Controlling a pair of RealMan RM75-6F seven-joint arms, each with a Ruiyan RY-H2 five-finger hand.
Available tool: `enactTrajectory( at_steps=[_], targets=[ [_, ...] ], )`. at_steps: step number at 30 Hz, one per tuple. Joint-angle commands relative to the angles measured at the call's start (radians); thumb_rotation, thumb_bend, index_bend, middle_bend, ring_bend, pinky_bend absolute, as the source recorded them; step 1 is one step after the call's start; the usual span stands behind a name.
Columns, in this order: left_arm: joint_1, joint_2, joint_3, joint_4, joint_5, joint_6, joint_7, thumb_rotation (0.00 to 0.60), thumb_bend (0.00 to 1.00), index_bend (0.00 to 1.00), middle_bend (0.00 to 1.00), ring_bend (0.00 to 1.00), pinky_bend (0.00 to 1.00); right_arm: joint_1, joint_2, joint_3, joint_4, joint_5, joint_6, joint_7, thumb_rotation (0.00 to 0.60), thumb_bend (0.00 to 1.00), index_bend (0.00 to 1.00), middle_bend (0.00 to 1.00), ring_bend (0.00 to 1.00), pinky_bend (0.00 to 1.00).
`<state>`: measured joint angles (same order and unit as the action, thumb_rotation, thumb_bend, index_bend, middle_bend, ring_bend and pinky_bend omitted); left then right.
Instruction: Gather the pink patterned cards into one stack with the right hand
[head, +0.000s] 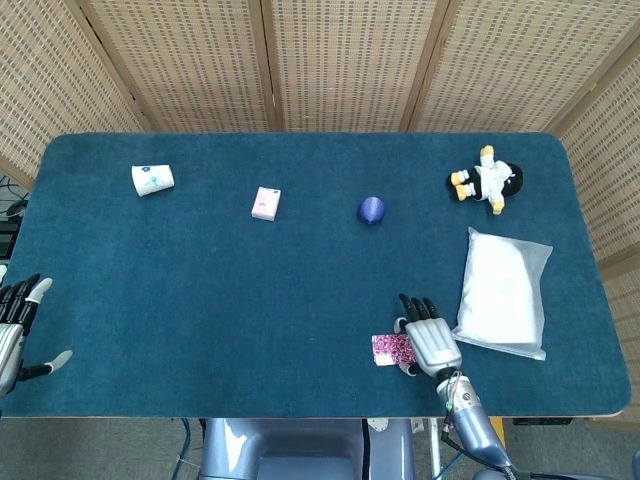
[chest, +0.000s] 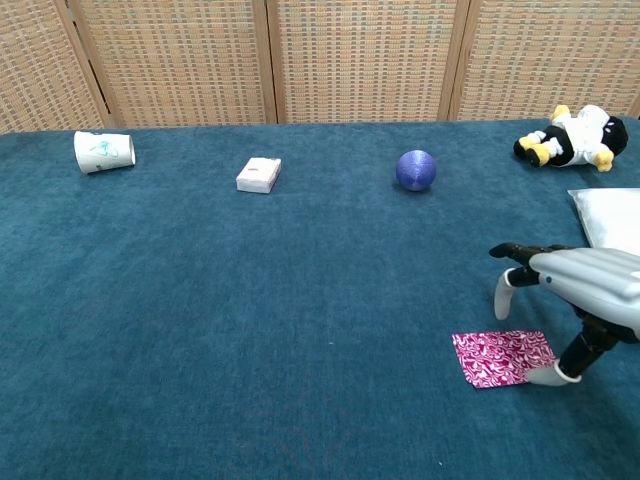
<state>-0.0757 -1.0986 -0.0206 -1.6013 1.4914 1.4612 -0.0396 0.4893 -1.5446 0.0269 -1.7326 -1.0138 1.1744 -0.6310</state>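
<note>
1. The pink patterned cards (chest: 502, 357) are lying flat as one thin rectangular stack on the blue felt table (chest: 250, 330), near its front edge.
2. My right hand (chest: 580, 300) is hovering just right of the cards, fingers spread and grasping nothing, thumb tip at their right corner.
3. Right of that hand, one soft white pillow pack (head: 503, 291) is lying.
4. Well behind the cards are sitting one purple ball (chest: 416, 170), one small pink box (chest: 259, 175), one tipped paper cup (chest: 103, 151) and one plush toy (chest: 577, 137).
5. My left hand (head: 18, 328) is hovering open, far left of the cards.
</note>
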Motion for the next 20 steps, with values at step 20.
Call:
enactTrajectory(
  at_steps=[20],
  targets=[
    [0.000,-0.002,-0.002,0.000,-0.003,0.000,0.002,0.600,0.00,0.00,0.00,0.00,0.00,-0.200,0.330,-0.079,0.207,-0.501,0.260,0.644,0.600,0.00,0.05,0.00,0.00,0.03]
  ],
)
